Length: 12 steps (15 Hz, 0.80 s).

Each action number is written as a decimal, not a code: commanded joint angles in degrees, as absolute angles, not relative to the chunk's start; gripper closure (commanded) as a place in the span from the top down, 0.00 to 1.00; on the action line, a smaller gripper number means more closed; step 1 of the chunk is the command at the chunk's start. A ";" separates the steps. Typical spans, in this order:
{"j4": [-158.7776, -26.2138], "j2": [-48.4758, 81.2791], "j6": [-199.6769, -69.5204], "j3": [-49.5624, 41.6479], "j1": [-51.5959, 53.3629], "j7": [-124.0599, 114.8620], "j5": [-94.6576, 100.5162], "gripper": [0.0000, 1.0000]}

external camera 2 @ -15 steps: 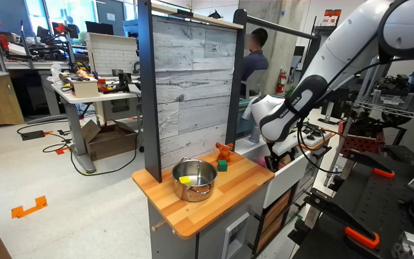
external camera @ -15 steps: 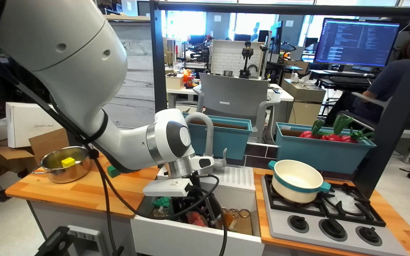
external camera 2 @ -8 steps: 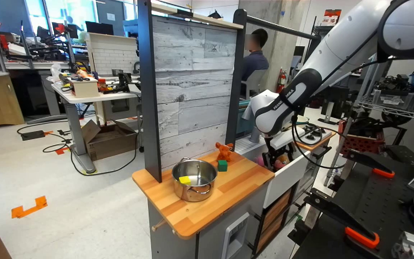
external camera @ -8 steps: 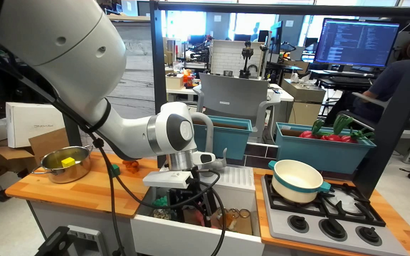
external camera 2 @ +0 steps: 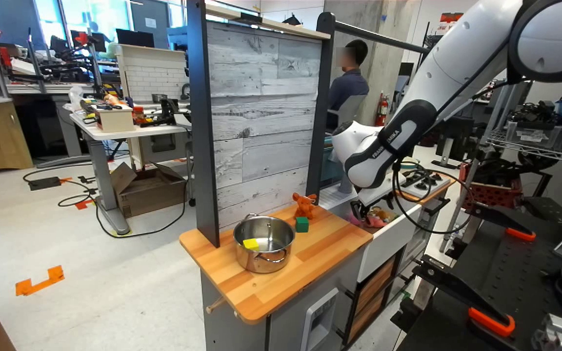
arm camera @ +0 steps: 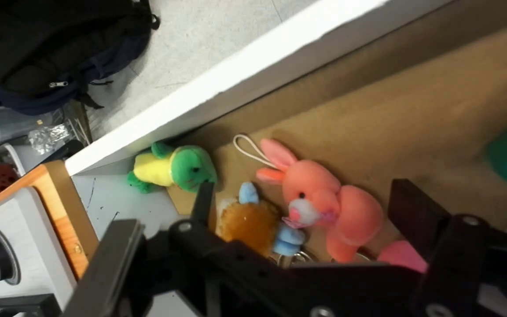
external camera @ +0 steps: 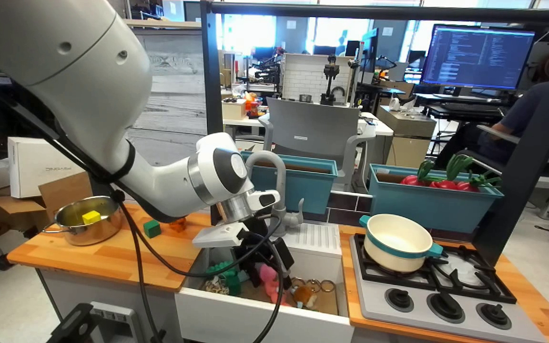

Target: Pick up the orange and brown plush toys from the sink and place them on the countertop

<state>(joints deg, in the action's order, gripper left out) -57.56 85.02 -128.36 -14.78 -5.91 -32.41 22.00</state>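
grey plank wall [external camera 2: 264,107] at upper middle in an exterior view, behind a wooden worktop [external camera 2: 327,243]. on that worktop, just right of the frame's middle, the orange plush toy [external camera 2: 304,206], sitting upright. down in the white sink [external camera: 265,317], the brown plush toy [arm camera: 249,226], low in the middle of the wrist view, between a green-and-yellow toy [arm camera: 192,169] and a pink rabbit toy [arm camera: 359,215]. fingers [arm camera: 414,213] spread wide over the sink, pink rabbit toy showing between. just beside the orange plush toy, a green cube [external camera 2: 302,224]; lower left, a steel pot [external camera 2: 254,262] with a yellow cube [external camera 2: 250,244] inside. at right in an exterior view, a cream pot [external camera: 393,259] on the stove [external camera: 421,309].
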 commanded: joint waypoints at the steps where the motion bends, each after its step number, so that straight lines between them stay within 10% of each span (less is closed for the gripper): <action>1: -57.80 85.02 -127.79 -13.01 -6.52 -38.40 26.97 1.00; 5: -57.54 85.03 -126.16 -11.57 -7.34 -42.33 30.54 1.00; 6: -57.42 85.02 -125.97 -11.14 -7.63 -42.58 30.94 0.75; 12: -56.82 85.02 -125.21 -10.17 -8.29 -42.80 33.80 0.35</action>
